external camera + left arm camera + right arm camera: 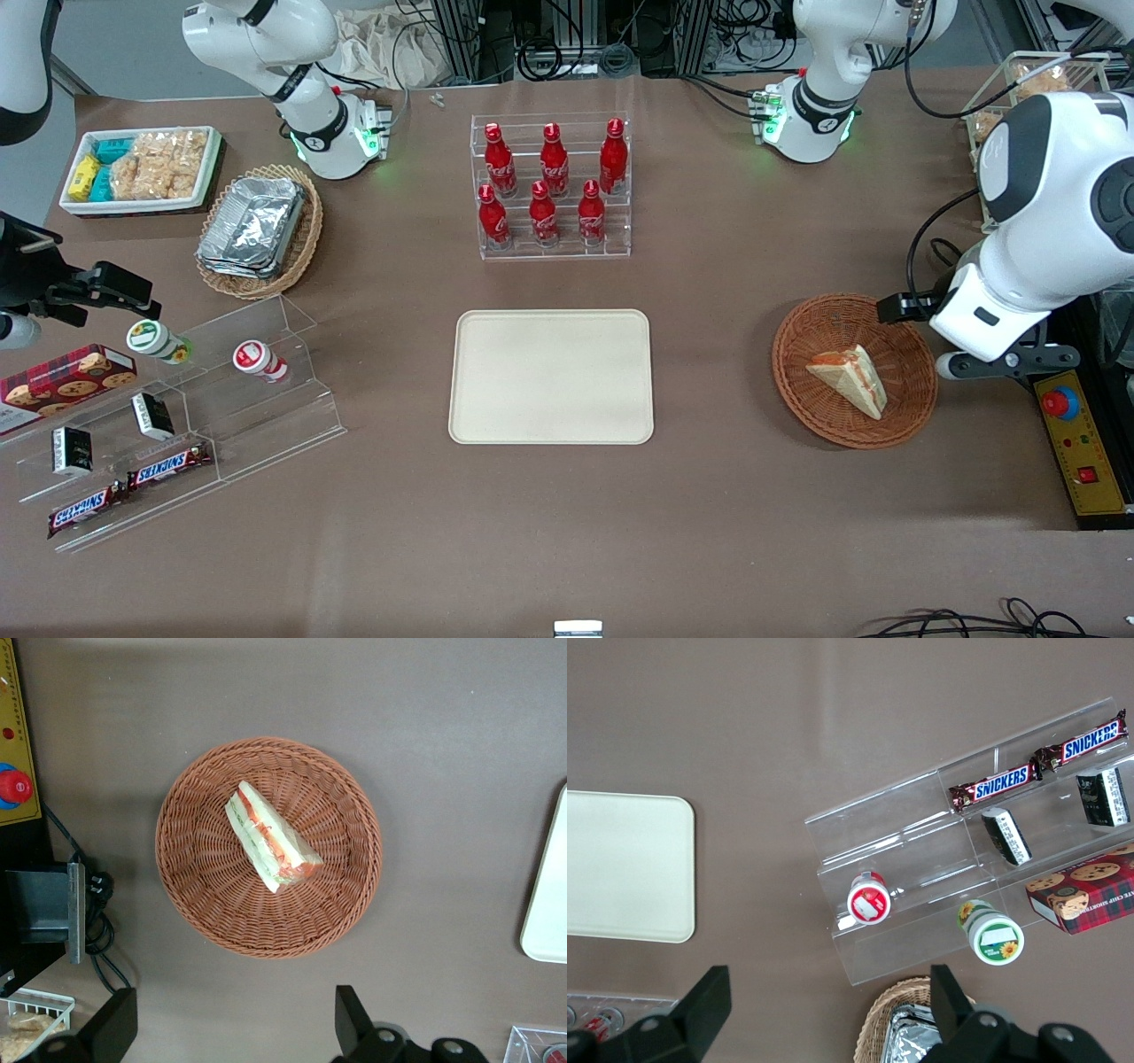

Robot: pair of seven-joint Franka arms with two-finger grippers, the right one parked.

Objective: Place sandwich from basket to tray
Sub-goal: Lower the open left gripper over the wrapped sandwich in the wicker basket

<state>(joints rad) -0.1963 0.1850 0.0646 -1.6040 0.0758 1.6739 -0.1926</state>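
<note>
The sandwich (850,379), a pale bread wedge with red-orange filling on its edge, lies in the round reddish-brown wicker basket (797,381). It also shows in the left wrist view (270,837), in the middle of the basket (186,895). My left gripper (930,312) hangs open and empty above the table, at the basket's rim, farther from the front camera than the sandwich. In the wrist view the gripper (232,1020) is clear of the basket, its jaws wide apart. The cream tray (549,377) lies bare beside the basket, toward the parked arm's end; its edge (549,895) shows in the wrist view.
A yellow control box with a red button (1076,443) lies beside the basket at the working arm's end. A clear rack of red bottles (554,186) stands farther from the front camera than the tray. A snack stand (177,416) and foil-tray basket (257,230) sit toward the parked arm's end.
</note>
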